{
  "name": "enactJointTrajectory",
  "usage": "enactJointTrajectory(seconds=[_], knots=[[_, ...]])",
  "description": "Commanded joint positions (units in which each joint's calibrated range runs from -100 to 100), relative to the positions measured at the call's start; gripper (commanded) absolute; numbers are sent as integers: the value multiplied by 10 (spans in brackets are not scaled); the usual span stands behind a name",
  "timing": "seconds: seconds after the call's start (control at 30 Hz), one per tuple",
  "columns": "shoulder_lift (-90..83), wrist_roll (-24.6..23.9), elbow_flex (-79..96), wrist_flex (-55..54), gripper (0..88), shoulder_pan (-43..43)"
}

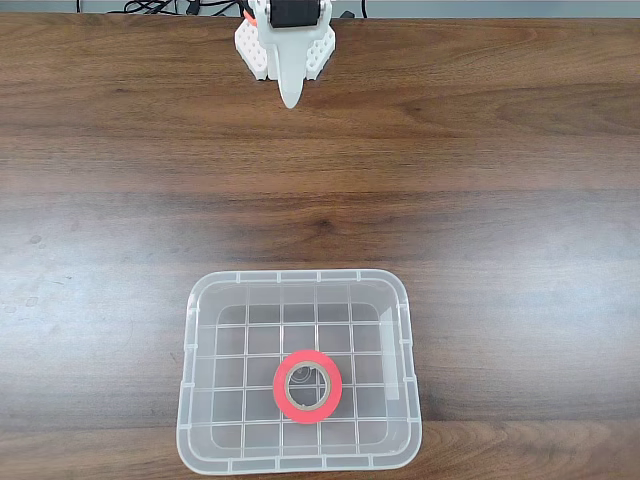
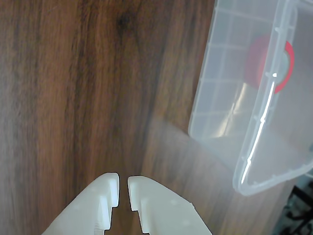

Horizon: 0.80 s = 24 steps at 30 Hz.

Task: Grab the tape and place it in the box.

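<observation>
I am seeing the gripper (image 2: pixel 123 188) sitting at six o'clock in the wrist view, fingertips nearly together and holding nothing. Farther off at two o'clock, the tape (image 2: pixel 288 68) is lying flat inside the box (image 2: pixel 254 142).

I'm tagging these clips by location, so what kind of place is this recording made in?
Probably an office or lab desk set up for robot practice. A wood-grain table carries a small white robot arm with its hand nearly closed, cables run along the back edge, and a clear plastic box holds a roll of red tape.
</observation>
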Motion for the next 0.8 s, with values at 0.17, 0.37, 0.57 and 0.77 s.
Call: enactJointTrajectory(seconds=[0.17,0.37,0.57,0.77], knots=[[-262,3,370,-144,14,-3],[-359,-16,480,-137,14,-2],[-431,-36,522,-114,14,-2],[-428,-37,527,-115,12,-2]])
